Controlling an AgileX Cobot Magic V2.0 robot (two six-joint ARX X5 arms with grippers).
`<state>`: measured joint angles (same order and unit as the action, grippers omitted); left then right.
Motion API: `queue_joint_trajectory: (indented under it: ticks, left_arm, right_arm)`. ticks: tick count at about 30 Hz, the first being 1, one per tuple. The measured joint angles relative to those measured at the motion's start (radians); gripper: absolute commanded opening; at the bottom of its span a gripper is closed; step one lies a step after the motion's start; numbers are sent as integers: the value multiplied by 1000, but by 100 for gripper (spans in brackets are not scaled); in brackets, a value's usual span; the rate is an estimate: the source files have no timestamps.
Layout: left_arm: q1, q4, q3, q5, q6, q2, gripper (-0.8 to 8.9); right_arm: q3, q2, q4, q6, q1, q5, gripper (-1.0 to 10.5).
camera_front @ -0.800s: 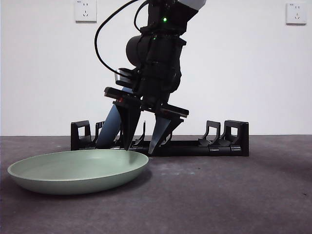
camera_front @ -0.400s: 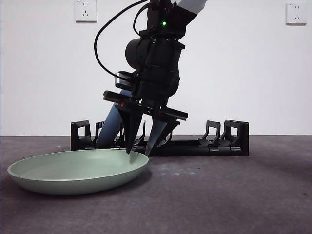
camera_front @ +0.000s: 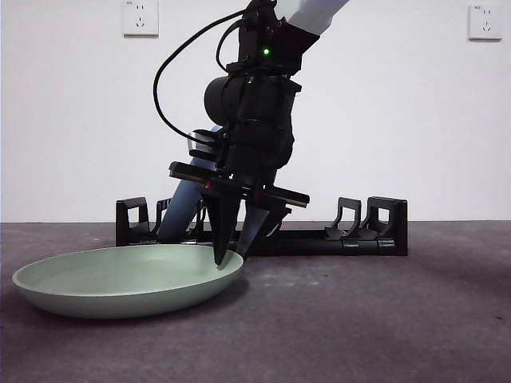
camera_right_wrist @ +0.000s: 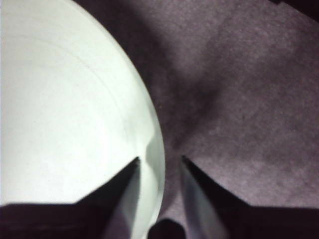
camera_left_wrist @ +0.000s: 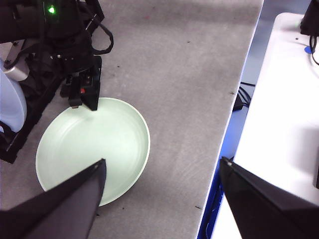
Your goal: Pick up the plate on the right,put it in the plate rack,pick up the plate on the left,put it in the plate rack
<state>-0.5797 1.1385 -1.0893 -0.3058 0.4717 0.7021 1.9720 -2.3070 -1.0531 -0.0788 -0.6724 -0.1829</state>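
Below, your right gripper (camera_front: 230, 259) straddles the smooth rim of the round pale-green plate (camera_front: 120, 279), jaws narrowly parted; left gripper (camera_left_wrist: 159, 172) hangs wide open.

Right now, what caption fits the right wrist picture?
Right pincer straddling the rim of the round pale-green plate.

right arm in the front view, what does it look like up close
The right gripper has two black, tapering, pointed jaws under a flat black crossbar with a small red mark. Above sits a bulky black wrist housing with a round cylindrical part, a lit green LED, and a looping black cable. The upper link is pale grey-white.
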Motion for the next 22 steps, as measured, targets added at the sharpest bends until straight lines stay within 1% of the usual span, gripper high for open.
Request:
queue_joint_trajectory:
  ticks: [4,6,7,12,17,22]
  left_arm:
    - [-4,0,0,1,0,1,387]
    - [-5,0,0,1,0,1,387]
    - [-6,0,0,1,0,1,387]
    - [-15,0,0,14,0,1,387]
    - [-44,0,0,71,14,8,387]
    - [-104,0,0,152,43,39,387]
  right_arm:
    - [0,0,-4,-1,0,-6,75]
    - [0,0,-8,-2,0,-7,-8]
    - [0,0,-12,-3,0,-7,-16]
    - [0,0,-14,-12,3,-20,-16]
    - [0,0,-18,-19,5,-25,-17]
    - [0,18,-82,-22,5,-24,-17]
